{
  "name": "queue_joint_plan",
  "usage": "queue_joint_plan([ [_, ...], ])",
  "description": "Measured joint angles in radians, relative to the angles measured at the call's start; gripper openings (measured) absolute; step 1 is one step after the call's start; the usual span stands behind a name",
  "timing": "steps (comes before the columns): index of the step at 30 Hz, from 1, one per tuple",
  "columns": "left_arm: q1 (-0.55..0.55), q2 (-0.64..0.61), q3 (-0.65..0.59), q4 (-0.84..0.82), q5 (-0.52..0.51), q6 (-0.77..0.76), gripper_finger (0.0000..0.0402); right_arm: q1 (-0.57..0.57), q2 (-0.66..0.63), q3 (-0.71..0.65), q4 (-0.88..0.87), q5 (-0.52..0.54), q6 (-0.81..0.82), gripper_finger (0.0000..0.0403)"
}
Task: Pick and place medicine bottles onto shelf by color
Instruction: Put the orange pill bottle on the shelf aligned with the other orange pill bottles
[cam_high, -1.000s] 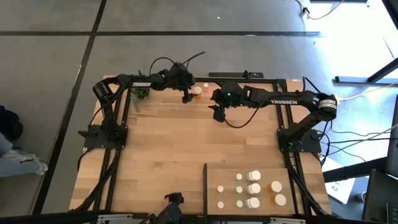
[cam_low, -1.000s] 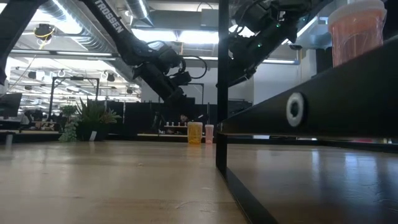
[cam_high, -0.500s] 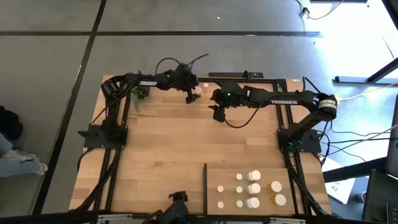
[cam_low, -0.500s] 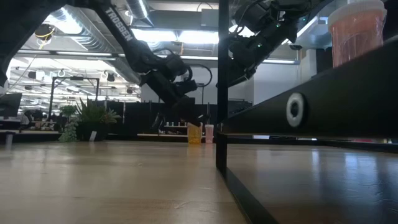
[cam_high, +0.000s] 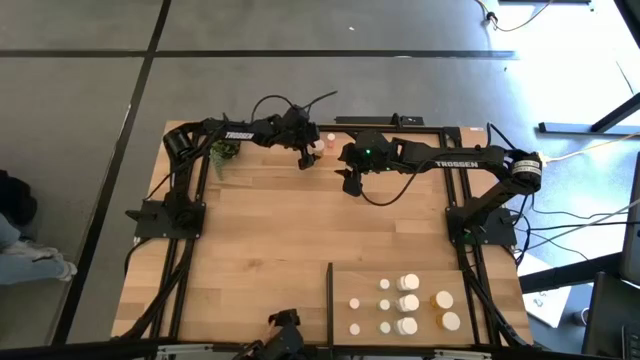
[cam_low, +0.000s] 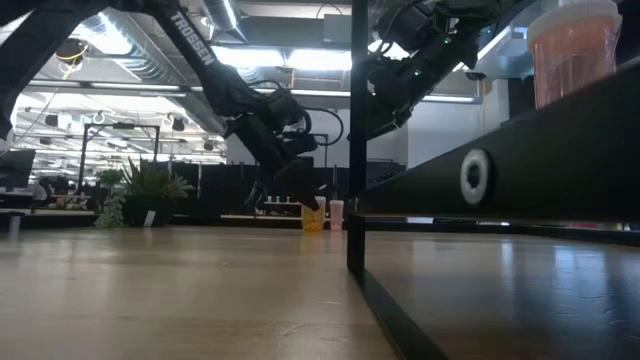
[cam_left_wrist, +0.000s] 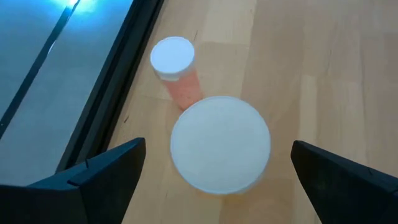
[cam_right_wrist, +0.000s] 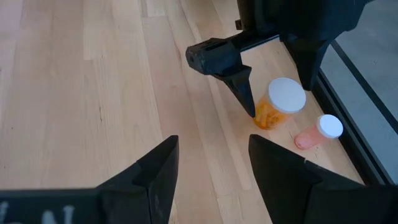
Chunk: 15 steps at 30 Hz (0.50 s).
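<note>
high view: left gripper (cam_high: 306, 157) at far table edge, over orange bottle (cam_high: 314, 150); right gripper (cam_high: 350, 183) nearby, holds nothing.
left wrist view: fingers (cam_left_wrist: 106, 171) spread wide, orange bottle's white cap between them, untouched; slim pink bottle (cam_left_wrist: 176, 70) just beyond.
right wrist view: fingers (cam_right_wrist: 158, 174) parted, empty.

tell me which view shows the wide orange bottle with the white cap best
The right wrist view: the wide orange bottle with the white cap shows body and cap, between the left gripper fingers. Left wrist view shows only its cap; low view and high view show it tiny.
</note>
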<state>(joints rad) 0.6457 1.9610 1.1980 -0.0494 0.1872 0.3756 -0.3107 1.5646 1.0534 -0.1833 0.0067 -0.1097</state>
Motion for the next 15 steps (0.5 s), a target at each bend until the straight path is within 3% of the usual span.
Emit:
queue_joint_plan([
  [15, -0.001, 0.0, 0.0, 0.009, -0.04, -0.04, 0.0396, 0.0, 0.0, 0.0, 0.0, 0.0, 0.0, 0.0197],
])
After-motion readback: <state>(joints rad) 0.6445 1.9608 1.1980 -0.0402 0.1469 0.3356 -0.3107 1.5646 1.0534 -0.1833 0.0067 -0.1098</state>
